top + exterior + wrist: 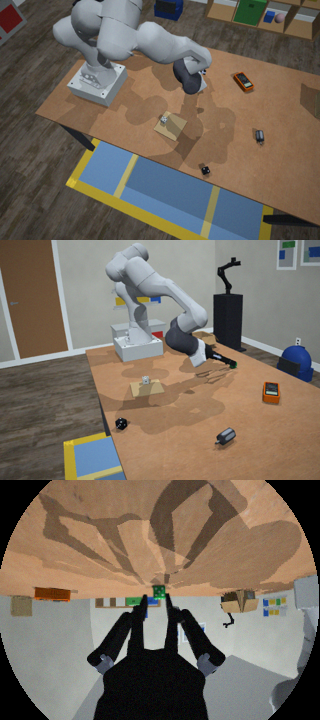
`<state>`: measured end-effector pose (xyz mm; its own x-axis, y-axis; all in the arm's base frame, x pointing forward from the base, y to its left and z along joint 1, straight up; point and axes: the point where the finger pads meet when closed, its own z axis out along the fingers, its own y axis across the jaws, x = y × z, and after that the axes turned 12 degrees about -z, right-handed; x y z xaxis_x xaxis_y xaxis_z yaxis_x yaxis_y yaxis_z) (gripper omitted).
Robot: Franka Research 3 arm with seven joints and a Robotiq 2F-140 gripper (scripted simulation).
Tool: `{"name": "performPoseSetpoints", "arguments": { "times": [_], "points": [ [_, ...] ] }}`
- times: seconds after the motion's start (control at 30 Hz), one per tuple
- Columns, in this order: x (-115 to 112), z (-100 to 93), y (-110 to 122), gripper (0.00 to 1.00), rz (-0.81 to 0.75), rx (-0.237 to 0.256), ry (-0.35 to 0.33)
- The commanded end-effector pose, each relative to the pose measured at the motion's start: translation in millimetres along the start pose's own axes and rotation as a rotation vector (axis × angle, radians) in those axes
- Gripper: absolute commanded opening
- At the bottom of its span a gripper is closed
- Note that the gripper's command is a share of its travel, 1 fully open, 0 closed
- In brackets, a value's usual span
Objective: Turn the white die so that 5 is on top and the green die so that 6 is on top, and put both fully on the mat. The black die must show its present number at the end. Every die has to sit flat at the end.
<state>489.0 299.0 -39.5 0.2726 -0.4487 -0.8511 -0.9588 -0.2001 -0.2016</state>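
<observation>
A white die (163, 119) (145, 380) sits flat on the tan square mat (173, 136) (155, 391), near one edge. Its top shows several pips; one side shows a single pip. My gripper (233, 362) (156, 599) is partly open and reaches low, tilted, over the far side of the table. The green die (232, 366) (159, 591) lies just beyond the fingertips, off the mat, with several white pips facing the wrist camera. Its top number cannot be read; the top view does not show it. A black die (205, 170) (121, 423) sits near the front table edge.
An orange multimeter (243, 81) (271, 392) (52, 594) lies to the side of the gripper. A grey tool-like object (259, 136) (226, 436) lies farther along the table. An open cardboard box (204, 338) (240, 602) stands on the table near its far edge.
</observation>
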Motion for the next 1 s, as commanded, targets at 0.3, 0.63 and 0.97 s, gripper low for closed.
{"name": "performPoseSetpoints", "arguments": {
  "times": [0.3,0.63,0.97],
  "points": [
    [-8,-5.0,4,0.35,0.009,-0.012,-0.014],
    [-34,-19.8,-2,0.35,0.009,-0.012,-0.014],
    [-56,-31.9,-7,0.35,0.009,-0.012,-0.014]
  ]
}}
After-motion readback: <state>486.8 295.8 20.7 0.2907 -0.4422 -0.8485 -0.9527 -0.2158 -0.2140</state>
